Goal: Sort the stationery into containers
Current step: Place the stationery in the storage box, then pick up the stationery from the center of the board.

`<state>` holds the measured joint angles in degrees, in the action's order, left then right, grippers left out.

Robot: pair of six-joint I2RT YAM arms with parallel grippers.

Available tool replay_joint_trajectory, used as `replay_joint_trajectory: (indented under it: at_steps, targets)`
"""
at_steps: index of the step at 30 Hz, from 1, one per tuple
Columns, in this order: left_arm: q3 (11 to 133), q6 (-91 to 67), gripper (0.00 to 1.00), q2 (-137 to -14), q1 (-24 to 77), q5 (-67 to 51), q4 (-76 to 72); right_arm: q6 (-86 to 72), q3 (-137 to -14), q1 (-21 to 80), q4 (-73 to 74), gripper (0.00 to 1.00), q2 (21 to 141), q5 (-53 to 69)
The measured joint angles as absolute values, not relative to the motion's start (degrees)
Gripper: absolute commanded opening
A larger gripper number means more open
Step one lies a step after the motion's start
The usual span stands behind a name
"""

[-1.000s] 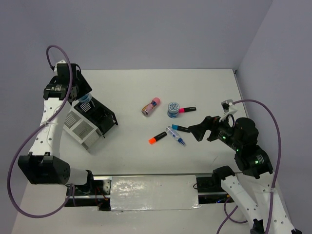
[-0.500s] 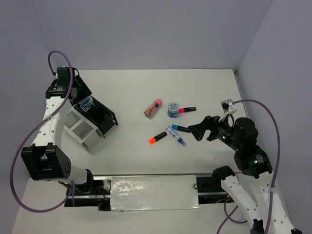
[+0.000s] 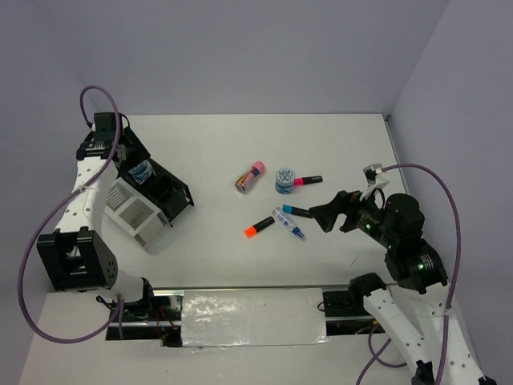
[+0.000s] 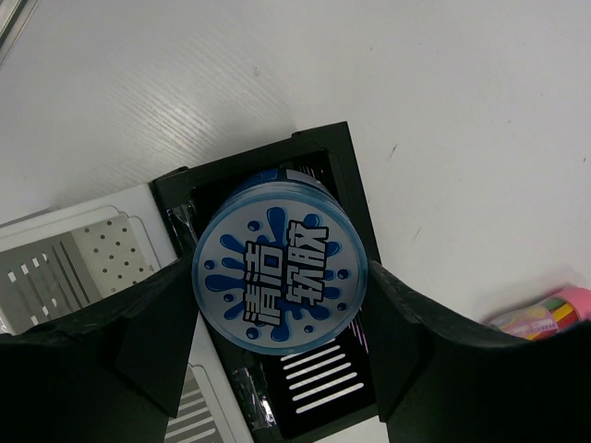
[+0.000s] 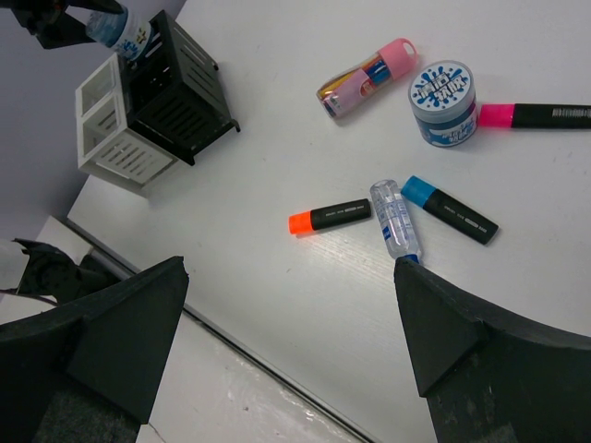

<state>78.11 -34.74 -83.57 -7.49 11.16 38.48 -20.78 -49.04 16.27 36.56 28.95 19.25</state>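
**Step in hand:** placing the first jar.

- Your left gripper (image 4: 280, 286) is clenched on a round blue-and-white patterned jar (image 4: 280, 263). One finger sits on each side of its rim, and its printed face points up at the wrist camera.
- Directly beneath the gripper stands the black slotted box (image 4: 319, 143) of the desk organizer, with the white-grey perforated box (image 4: 65, 268) joined along one side.
- The jar hangs over one black compartment. Neither view shows whether its lower edge is already inside the rim.
- Your right gripper (image 5: 291, 277) is released, jaws spread wide with nothing between them, hovering above the white worktop (image 3: 321, 144).
- Below and ahead of the right gripper lie the unsorted items:
  - Nearest are an orange-capped black marker (image 5: 330, 217), a small clear tube (image 5: 394, 219) and a blue-capped black marker (image 5: 450, 209).
  - Farther out are a pink-capped tan cylinder (image 5: 367, 77), a second blue-and-white jar (image 5: 444, 100) and a pink-capped black marker (image 5: 540, 115).

**Next move (judgement):**

- The jar looks nearly as wide as the compartment. Centre it over the opening and keep it level before you let go, or an edge may catch on the rim and leave the jar perched.
- Lower the left gripper, release, then lift straight up.
- Your right arm is free to start on the nearest marker.
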Motion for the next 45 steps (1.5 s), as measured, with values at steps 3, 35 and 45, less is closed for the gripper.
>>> replay_joint_trajectory:
  at_steps: [3,35,45]
  targets:
    - [77.8,-34.7,0.09,-83.6,-7.5,10.7,38.5,-20.8,-49.0,16.3,36.6,1.0,28.9,19.2]
    - [77.5,-34.2,0.99,-85.1,-3.5,9.7,38.0,-20.8,-49.0,16.3,36.6,1.0,28.6,18.6]
    - [80.9,-28.4,0.99,-84.4,28.9,2.3,21.5,-24.6,-52.0,16.4,41.0,1.0,26.2,4.9]
